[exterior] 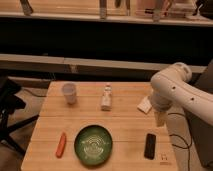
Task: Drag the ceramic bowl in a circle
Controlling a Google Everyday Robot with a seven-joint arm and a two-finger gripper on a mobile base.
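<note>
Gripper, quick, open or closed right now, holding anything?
Gripper: open, holding nothing, over the right edge of the table, apart from the ceramic bowl.

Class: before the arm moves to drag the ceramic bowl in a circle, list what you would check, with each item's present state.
1. Ceramic bowl upright on the table: ok.
2. Bowl empty: ok.
3. Gripper open, holding nothing: ok.
4. Gripper at the bowl: not ok, it hangs by the table's right edge.
5. Room to circle between orange stick and black slab: cannot tell.
</note>
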